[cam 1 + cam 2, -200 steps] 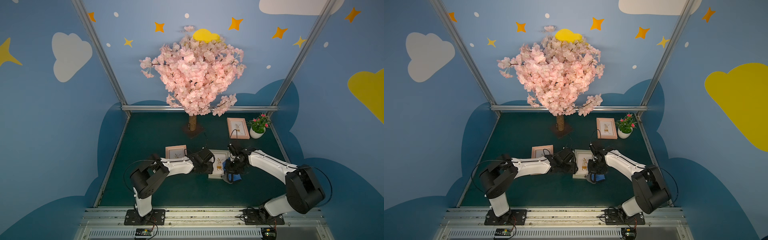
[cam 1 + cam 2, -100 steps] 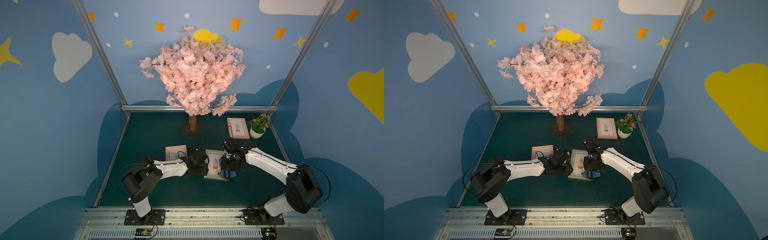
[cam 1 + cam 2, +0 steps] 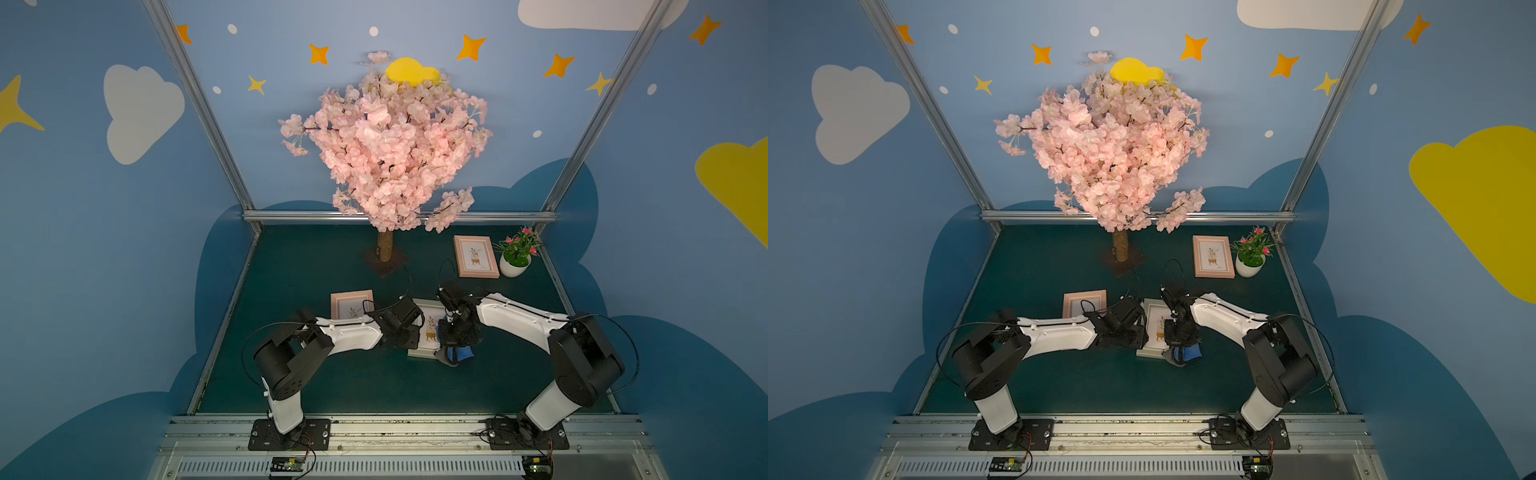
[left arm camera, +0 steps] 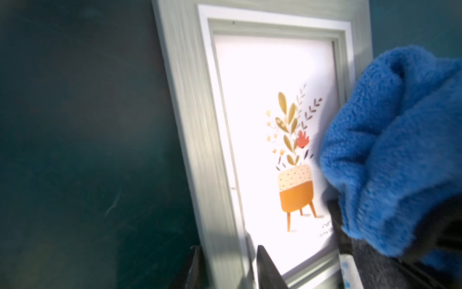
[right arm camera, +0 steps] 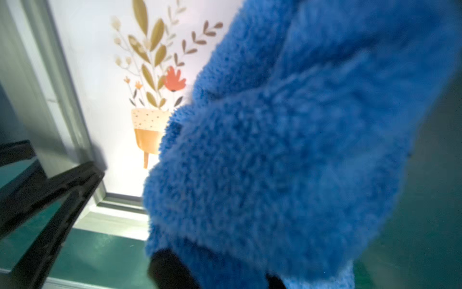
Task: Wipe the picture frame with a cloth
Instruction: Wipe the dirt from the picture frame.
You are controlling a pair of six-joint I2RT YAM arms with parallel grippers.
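A white picture frame (image 3: 430, 308) with a potted-plant print lies flat on the green table in both top views (image 3: 1158, 309). My left gripper (image 3: 409, 332) (image 3: 1140, 336) is at its left side. In the left wrist view my left gripper (image 4: 228, 250) is shut on the frame's (image 4: 190, 125) left border, one finger outside it and one on the glass. My right gripper (image 3: 455, 345) (image 5: 222, 267) is shut on the bunched blue cloth (image 3: 459, 354) (image 5: 300, 125). The cloth (image 4: 400, 150) presses on the right part of the glass, over the frame's near right corner.
Two pink frames lie on the table, one at the back right (image 3: 476, 256) and one behind my left arm (image 3: 351, 303). A potted plant (image 3: 515, 257) stands by the right wall. A pink blossom tree (image 3: 386, 149) rises from a base at the back centre.
My left gripper's jaws have narrowed onto the frame's left border and the left arm has drawn back slightly to the left. The frame shifted slightly left. The cloth stayed at the near right corner.
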